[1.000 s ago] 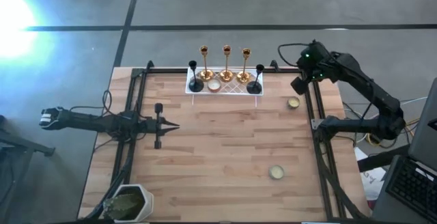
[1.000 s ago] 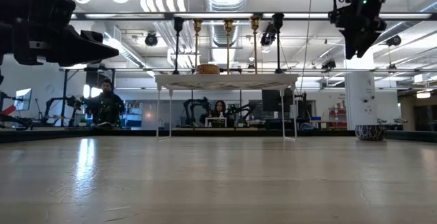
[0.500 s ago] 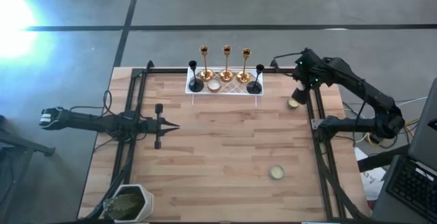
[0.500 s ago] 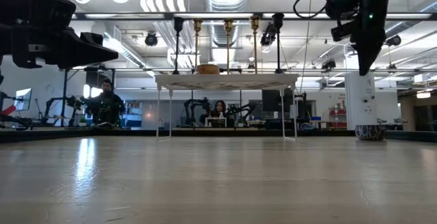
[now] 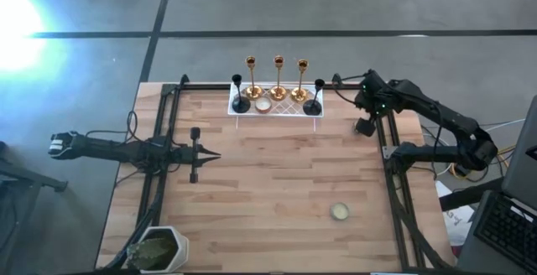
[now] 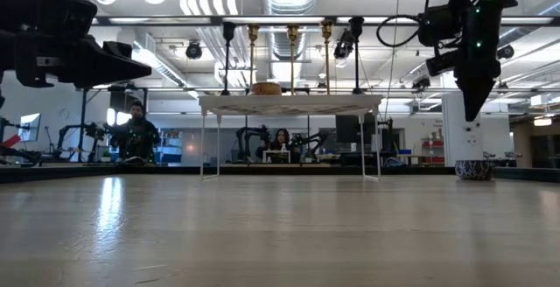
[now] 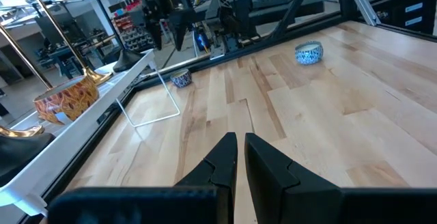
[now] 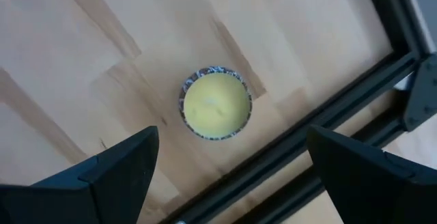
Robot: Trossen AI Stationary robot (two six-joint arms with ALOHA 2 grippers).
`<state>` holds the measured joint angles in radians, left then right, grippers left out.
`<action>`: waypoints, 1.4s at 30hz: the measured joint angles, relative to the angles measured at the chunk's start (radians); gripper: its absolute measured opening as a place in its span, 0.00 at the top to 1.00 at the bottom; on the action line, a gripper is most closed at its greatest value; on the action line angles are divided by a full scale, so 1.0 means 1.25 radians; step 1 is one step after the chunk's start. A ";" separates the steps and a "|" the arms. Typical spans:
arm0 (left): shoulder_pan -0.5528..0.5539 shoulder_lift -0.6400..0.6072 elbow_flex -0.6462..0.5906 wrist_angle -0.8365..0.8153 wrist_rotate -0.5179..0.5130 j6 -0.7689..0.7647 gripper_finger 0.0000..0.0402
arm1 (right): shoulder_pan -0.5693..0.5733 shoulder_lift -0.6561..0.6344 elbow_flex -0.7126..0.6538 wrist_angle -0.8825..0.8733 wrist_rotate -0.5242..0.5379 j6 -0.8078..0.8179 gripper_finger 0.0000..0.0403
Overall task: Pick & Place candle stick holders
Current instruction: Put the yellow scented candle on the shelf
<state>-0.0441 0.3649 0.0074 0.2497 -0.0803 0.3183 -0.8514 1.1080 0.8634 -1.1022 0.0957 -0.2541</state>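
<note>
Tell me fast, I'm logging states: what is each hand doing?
Left hand: closed, empty.
Right hand: open, above a low cup.

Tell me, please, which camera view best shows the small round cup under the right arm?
The right wrist view: the cup sits centred between the open jaws, seen from above, its cream inside plain. In the high view the right gripper covers it. The low view shows it side-on, far off. The left wrist view shows it small beside the tray's leg.
</note>
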 joint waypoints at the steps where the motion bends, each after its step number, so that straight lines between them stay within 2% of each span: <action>1: 0.000 0.000 0.000 0.000 0.000 0.000 0.92 | 0.000 0.000 -0.008 0.008 0.000 0.012 0.09; 11: 0.000 0.000 0.000 0.000 0.000 0.000 0.92 | -0.042 0.006 -0.065 0.051 -0.017 0.142 0.09; 18: 0.000 0.000 0.000 0.000 0.000 0.000 0.92 | -0.087 0.006 -0.066 0.074 -0.105 0.239 0.09; 29: 0.000 0.000 0.000 0.000 -0.004 0.000 0.92 | -0.095 0.006 -0.073 0.076 -0.108 0.397 0.09; 38: 0.000 0.000 0.000 0.000 -0.080 0.001 0.92 | -0.094 0.007 -0.137 0.134 -0.119 0.506 0.09; 42: 0.000 0.000 0.000 -0.002 -0.084 0.001 0.92 | -0.094 0.007 -0.175 0.175 -0.118 0.518 0.09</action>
<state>-0.0444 0.3650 0.0074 0.2472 -0.1856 0.3195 -0.9688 1.1168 0.6442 -0.8837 -0.0519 0.3939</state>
